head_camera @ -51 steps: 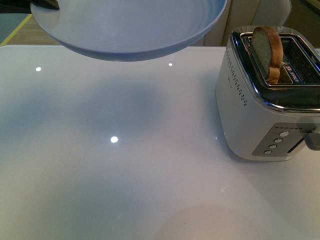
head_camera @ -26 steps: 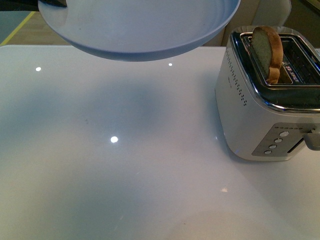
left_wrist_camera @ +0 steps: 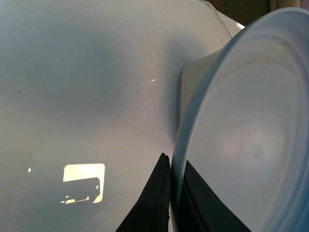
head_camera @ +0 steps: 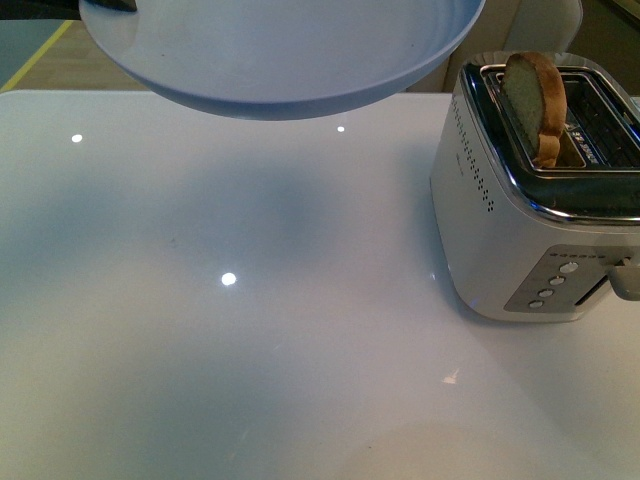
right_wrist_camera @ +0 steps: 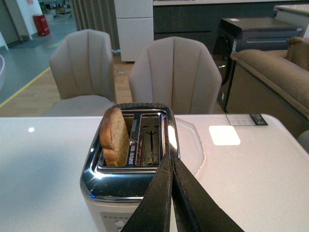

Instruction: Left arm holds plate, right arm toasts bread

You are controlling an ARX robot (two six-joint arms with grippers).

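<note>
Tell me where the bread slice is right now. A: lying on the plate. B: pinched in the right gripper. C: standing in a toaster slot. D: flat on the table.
C: the bread stands upright in a slot of the toaster, its top poking out; the plate is bare.

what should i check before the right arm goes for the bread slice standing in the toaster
1. Plate grip: the left gripper clamps the rim of the round pale blue-grey plate: ok.
2. Plate free: nothing lies on it: ok.
3. Bread reachable: the light-brown bread slice with darker crust stands well out of one slot of the white and chrome toaster: ok.
4. Right gripper ready to grasp: its black fingers are shut together, holding nothing: not ok.
5. Bread toasted enough: cannot tell.
6. Plate within hand-over range: held in the air above the glossy white table, off to the toaster's side; gap: cannot tell.
</note>
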